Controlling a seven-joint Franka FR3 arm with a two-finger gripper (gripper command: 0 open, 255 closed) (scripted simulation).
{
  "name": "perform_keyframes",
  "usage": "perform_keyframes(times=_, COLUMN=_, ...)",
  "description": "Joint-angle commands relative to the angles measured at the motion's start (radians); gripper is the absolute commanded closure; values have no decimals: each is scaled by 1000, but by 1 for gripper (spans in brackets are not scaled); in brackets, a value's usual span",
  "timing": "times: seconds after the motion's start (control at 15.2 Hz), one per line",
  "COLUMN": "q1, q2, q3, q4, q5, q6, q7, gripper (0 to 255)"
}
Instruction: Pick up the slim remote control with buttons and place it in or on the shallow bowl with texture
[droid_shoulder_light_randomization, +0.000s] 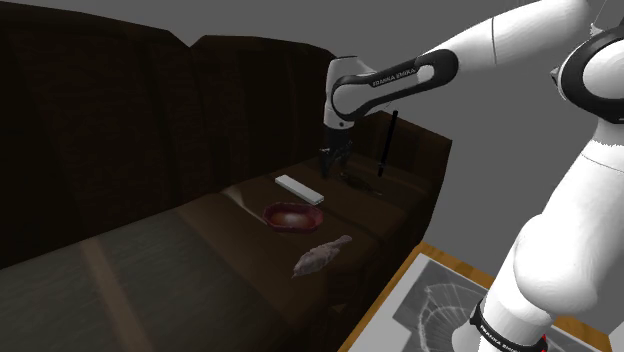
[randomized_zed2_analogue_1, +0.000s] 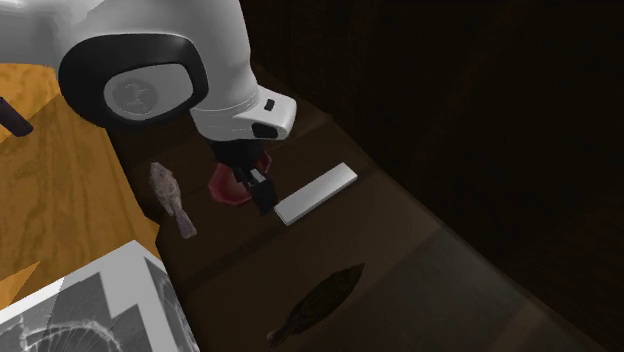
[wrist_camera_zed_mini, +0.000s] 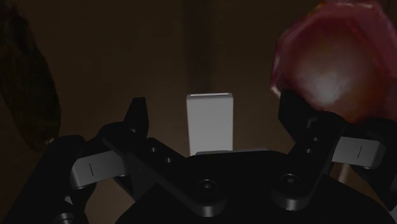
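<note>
Hand (wrist_camera_zed_mini: 213, 105) spread, released | remote (wrist_camera_zed_mini: 210, 124) flat white slab | bowl (wrist_camera_zed_mini: 331, 57) glossy red, lumpy

The white arm (droid_shoulder_light_randomization: 400, 75) reaches out, its black pincer (wrist_camera_zed_mini: 214, 105) pointing down, fingers (wrist_camera_zed_mini: 137, 116) standing apart.

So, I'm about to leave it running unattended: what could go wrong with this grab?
The remote lies flat, lined up between the open jaws, so they might skid off its thin edges. The red bowl sits close beside one jaw; descending could nudge it.
</note>
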Motion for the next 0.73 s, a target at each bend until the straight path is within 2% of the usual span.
perform_keyframes(times=0.0, q1=-2, q2=85, q3=-3, q4=62, q5=8, q6=30, q7=-9, gripper=0)
perform_keyframes(times=0.66, q1=-13, q2=473, q3=1, q4=440, q5=53, q6=67, q7=-45, gripper=0)
